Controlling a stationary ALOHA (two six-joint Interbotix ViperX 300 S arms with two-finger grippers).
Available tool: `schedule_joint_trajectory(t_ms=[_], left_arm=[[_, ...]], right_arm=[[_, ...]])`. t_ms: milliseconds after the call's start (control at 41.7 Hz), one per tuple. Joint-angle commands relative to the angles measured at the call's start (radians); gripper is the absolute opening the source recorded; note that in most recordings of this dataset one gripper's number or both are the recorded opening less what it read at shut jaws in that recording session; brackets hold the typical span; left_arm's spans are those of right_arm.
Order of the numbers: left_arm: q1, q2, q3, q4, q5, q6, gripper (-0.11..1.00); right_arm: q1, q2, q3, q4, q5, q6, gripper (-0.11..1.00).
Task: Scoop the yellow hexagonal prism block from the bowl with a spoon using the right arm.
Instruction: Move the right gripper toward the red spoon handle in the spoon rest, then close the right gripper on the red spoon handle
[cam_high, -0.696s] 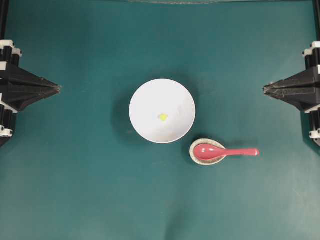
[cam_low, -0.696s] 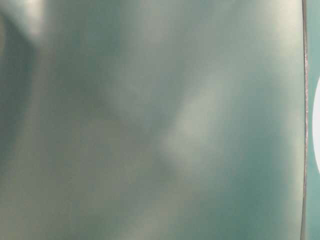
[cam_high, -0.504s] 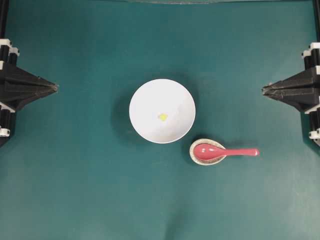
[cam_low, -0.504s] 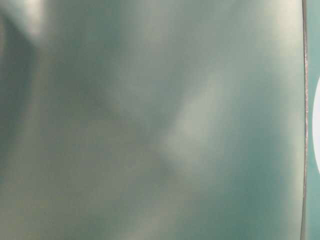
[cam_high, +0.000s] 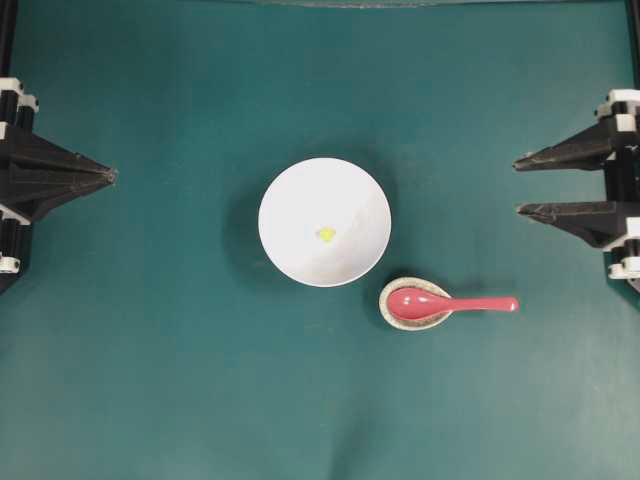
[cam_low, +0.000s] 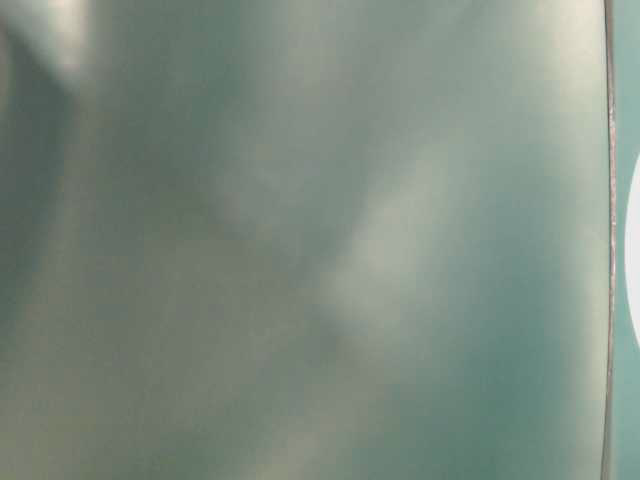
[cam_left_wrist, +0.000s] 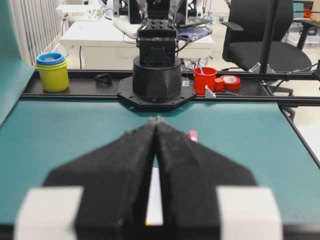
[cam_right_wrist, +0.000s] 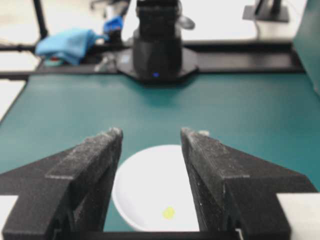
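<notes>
Open teal desk (cam_high: 150, 380) lies between the right claw (cam_high: 517, 184) and the smooth round white bowl (cam_high: 290, 200); nothing stands in the path. Tiny yellow hexagonal prism block (cam_high: 326, 234) sits near the bowl's centre; glossy red-pink spoon (cam_high: 440, 304) rests its head in a speckled beige spoon rest (cam_high: 403, 288) beside the bowl. Right claw spread wide, empty; left claw (cam_high: 112, 175) pinched closed, empty.

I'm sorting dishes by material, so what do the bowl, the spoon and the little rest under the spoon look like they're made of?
Bowl: plain white, smooth, probably glazed ceramic or melamine. Spoon: even pink-red with a soft sheen, likely plastic or melamine. Rest: speckled beige, looks like stoneware. None is certain from these views.
</notes>
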Motion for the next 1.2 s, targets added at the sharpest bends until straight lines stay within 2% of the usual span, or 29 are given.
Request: schedule_joint_trajectory(t_ms=[0,240,456,624,864,935,1055,1175], left_arm=[[0.000,0.002,-0.023,0.002,0.000,0.000,0.00],[0.000,-0.002,-0.023,0.002,0.014,0.006,0.00],[0.000,-0.003,-0.023,0.002,0.020,0.008,0.00],[0.000,-0.003,-0.025,0.003,0.028,0.009,0.00],[0.000,-0.006,-0.023,0.003,0.029,0.012,0.00],[0.000,-0.006,-0.025,0.003,0.031,0.012,0.00],[0.000,-0.009,-0.025,0.003,0.035,0.012,0.00],[0.000,-0.009,-0.025,0.003,0.043,0.014,0.00]], right_arm=[[0.000,0.029,-0.005,0.008,-0.046,0.002,0.56],[0.040,0.170,0.028,0.018,-0.193,0.003,0.56],[0.098,0.344,0.051,0.058,-0.331,0.023,0.56],[0.150,0.479,0.081,0.095,-0.485,0.035,0.56],[0.275,0.673,0.149,0.212,-0.752,0.035,0.56],[0.327,0.744,0.160,0.272,-0.822,0.035,0.56],[0.408,0.845,0.158,0.362,-0.893,0.035,0.56],[0.489,0.927,0.160,0.425,-0.945,0.043,0.56]])
